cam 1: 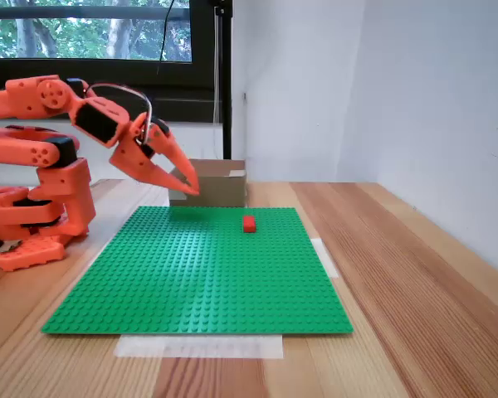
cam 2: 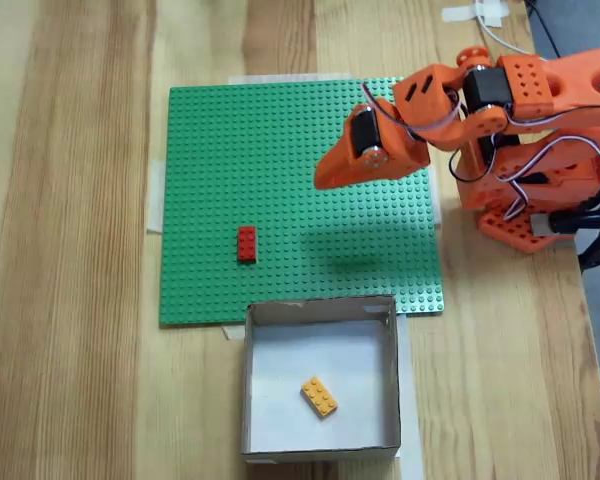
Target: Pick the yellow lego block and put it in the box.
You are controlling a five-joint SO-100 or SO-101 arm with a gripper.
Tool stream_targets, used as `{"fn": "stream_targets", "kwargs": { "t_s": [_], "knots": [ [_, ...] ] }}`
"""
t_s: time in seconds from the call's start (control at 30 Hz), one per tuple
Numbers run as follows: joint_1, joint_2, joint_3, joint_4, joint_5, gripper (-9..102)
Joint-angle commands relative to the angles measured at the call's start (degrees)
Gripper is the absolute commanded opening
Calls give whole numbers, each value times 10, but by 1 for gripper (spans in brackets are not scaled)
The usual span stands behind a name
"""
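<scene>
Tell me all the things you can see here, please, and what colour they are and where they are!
yellow lego block: one, yellow-orange, lying inside the box, tilted.
box: one, brown cardboard with a pale floor, just off the edge of the green baseplate.
red brick: one, red, sitting on the green baseplate, outside the box.
green baseplate: one, green and studded, flat on the table, with pale tape at its edges.
table: one, light brown wood, under everything.
window: one, dark frame, trees outside, behind the arm in a fixed view.
wall: white, along the table's side and back.
arm: one, orange, standing beside the baseplate.
gripper: one, orange, up in the air over the baseplate near the box, holding nothing.
</scene>
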State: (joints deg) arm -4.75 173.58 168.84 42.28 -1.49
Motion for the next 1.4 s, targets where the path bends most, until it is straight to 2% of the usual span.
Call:
{"fn": "stream_targets", "kwargs": {
  "t_s": [0.0, 0.53, 1.37],
  "knots": [
    [11, 49, 44, -13, 0, -1],
    [24, 134, 120, 32, 16, -1],
    [29, 134, 146, 13, 4, -1]
  ]
}}
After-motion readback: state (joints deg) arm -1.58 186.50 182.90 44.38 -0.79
